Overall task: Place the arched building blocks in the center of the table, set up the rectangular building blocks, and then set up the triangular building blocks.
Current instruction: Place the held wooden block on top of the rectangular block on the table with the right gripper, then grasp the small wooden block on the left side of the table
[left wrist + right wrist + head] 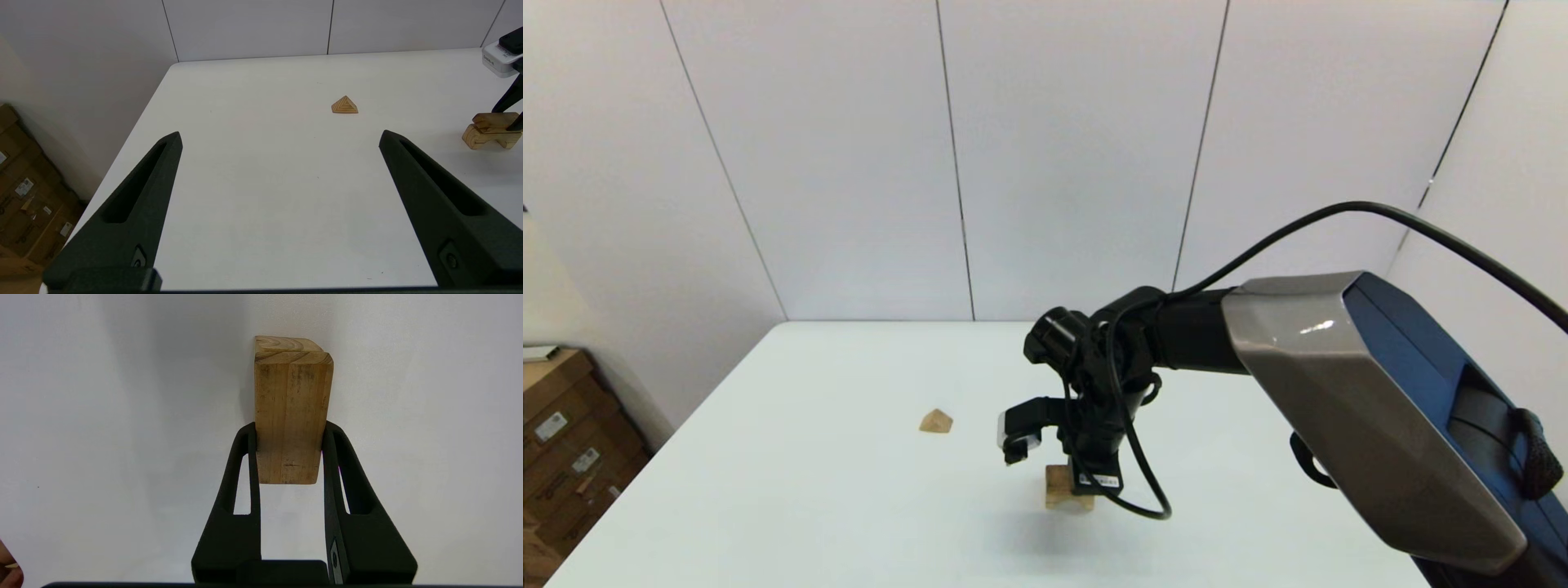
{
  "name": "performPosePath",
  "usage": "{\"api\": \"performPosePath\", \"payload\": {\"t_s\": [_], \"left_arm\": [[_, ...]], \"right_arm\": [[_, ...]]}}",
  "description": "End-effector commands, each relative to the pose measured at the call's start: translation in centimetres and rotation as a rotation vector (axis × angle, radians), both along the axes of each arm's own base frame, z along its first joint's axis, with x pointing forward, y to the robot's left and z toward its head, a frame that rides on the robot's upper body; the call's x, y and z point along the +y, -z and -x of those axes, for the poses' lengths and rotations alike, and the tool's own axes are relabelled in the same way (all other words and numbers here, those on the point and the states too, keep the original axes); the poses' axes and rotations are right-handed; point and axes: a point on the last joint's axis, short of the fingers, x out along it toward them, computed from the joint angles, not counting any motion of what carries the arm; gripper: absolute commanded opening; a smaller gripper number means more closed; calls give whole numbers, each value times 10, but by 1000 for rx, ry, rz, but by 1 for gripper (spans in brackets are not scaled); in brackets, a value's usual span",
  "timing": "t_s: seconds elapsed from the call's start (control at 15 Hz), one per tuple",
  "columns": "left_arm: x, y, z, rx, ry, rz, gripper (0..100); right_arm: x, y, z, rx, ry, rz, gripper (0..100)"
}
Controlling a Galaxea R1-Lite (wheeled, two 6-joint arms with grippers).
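Near the middle of the white table (809,490), the right gripper (290,430) pinches the rectangular block (291,420) by its long sides, lying flat atop the arched block (488,138), while the triangular block (936,421) sits apart to the left, peak up, and the left gripper (280,136) hangs spread wide.

White panelled walls (1078,155), cardboard boxes (564,441)

Rectangular block (493,120) on arch (488,137) — triangle (936,421) left.
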Motion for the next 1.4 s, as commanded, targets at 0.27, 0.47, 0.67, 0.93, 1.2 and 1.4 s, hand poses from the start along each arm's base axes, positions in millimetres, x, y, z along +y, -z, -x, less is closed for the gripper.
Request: {"api": "performPosePath", "payload": {"t_s": [0.27,0.47,0.67,0.93,1.2,1.4], "left_arm": [[0,0,0,2,0,0,100],[0,0,0,2,0,0,100],[0,0,0,2,0,0,100],[0,0,0,0,0,0,100],[0,0,0,2,0,0,100],[0,0,0,2,0,0,100]], "right_arm": [[0,2,0,4,-6,4,100],[0,1,0,3,-1,3,100],[-7,-31,4,-42,16,-44,100],[-51,-138,38,-185,136,-216,100],[-112,-219,108,-277,287,-392,100],[-169,-255,142,-379,420,-489,100]]}}
